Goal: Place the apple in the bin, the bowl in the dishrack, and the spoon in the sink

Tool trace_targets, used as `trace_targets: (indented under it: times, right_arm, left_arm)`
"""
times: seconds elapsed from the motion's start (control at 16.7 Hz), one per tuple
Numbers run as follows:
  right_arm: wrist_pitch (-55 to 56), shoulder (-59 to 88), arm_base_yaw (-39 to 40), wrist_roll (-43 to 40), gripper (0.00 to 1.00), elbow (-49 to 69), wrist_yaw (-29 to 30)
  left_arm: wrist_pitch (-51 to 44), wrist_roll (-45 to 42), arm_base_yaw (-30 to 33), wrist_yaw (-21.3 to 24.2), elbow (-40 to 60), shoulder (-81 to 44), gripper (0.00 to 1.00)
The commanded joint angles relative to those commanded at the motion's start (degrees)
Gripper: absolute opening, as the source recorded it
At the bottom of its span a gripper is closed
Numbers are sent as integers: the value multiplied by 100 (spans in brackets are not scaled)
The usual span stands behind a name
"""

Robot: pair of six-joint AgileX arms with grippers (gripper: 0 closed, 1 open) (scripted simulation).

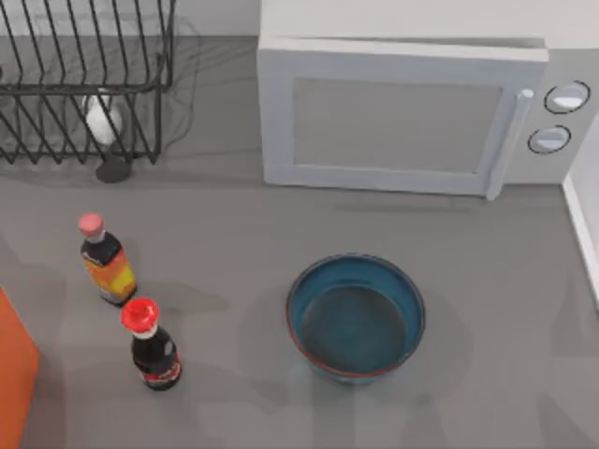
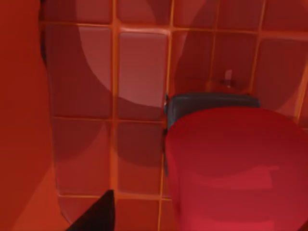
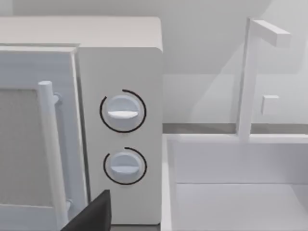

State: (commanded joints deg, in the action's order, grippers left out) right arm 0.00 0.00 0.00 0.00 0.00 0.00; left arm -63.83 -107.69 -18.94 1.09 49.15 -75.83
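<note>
Orange is what meets you first: the bin (image 1: 14, 374) pokes its corner in at the counter's front-left corner. From the left wrist camera you look down onto its gridded orange floor (image 2: 139, 77), with the apple (image 2: 236, 168) large and close over it. The left gripper (image 2: 96, 219) is over the bin too. You cannot tell whether it grips the apple or has let go, nor whether the apple touches the floor.

Just beside the bin stands a dark bottle with a red cap (image 1: 152, 346). A little behind it stands an orange-labelled bottle with a pink cap (image 1: 105, 260). The bowl (image 1: 356, 316) sits upright near the middle of the front edge, well apart from both bottles.

Farther back, the dishrack (image 1: 84, 84) fills the back-left corner, with a pale rounded thing (image 1: 101, 120) behind its bars. A white microwave (image 1: 402, 112) stands along the back edge, door slightly ajar.

The right gripper (image 3: 91, 214) faces the microwave's two dials (image 3: 122, 111) and the sink (image 3: 231, 163) beside it, at the counter's right edge. Its state you cannot tell either.
</note>
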Motion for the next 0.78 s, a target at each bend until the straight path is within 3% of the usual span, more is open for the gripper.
trace_targets:
  times: [0.24,0.48,0.78]
  right_arm:
    - [0,0,0,0,100,0,0]
    - [0,0,0,0,100,0,0]
    - [0,0,0,0,100,0,0]
  left_arm:
    - [421,1035,92,10,-820,530,100]
    - [1448,2574,455,98,-1655,1722,100]
    - [2647,5121,938,199,-2487,3150,100]
